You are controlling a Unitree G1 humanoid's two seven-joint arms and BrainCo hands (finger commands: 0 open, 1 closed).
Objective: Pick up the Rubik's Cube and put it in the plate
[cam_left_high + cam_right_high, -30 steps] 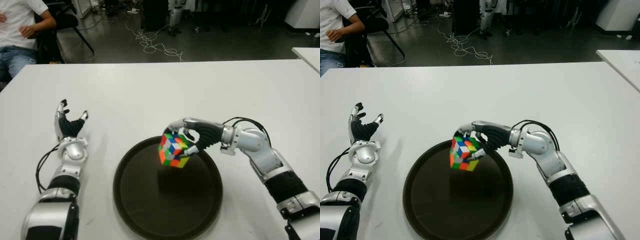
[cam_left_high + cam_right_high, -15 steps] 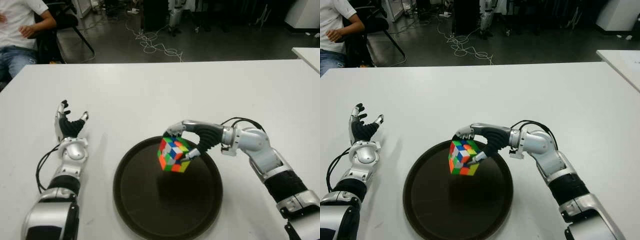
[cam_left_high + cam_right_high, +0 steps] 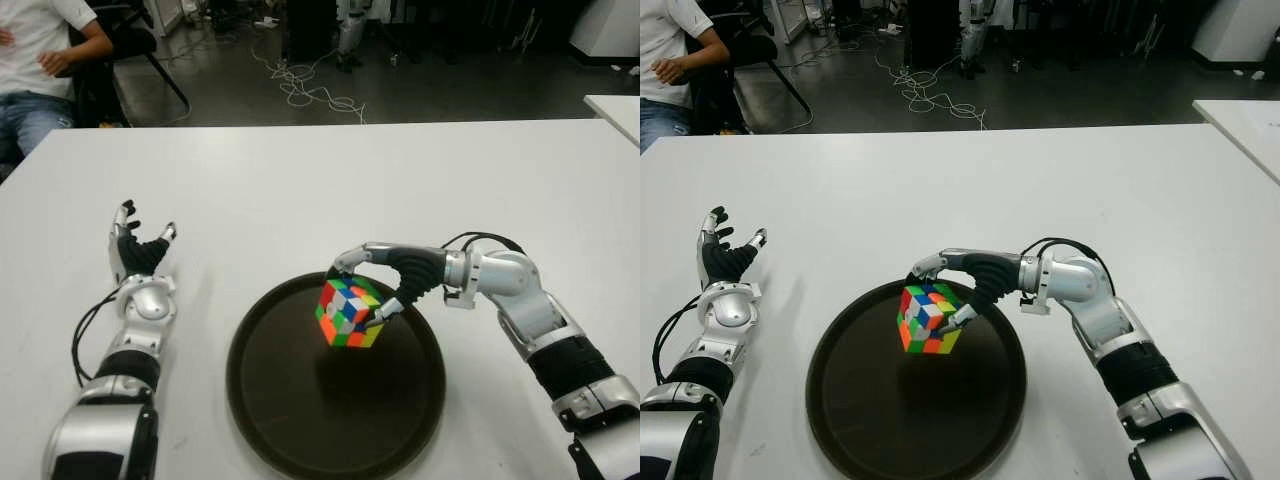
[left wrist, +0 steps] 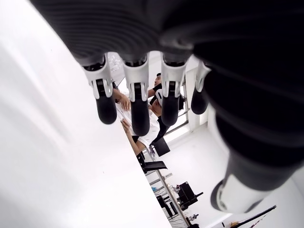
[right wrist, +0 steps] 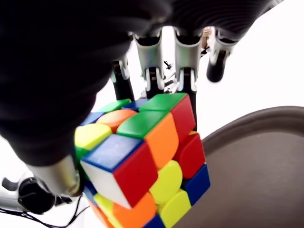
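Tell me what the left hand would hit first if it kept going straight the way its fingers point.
Probably nothing nearby: the open left hand points across bare white table toward its far edge. The way looks free, though depth is unclear.

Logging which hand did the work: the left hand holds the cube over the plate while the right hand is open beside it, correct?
Hands are swapped. In the eye views the right hand holds the cube over the plate; the right wrist view shows its fingers on it. The left hand is open, left of the plate.
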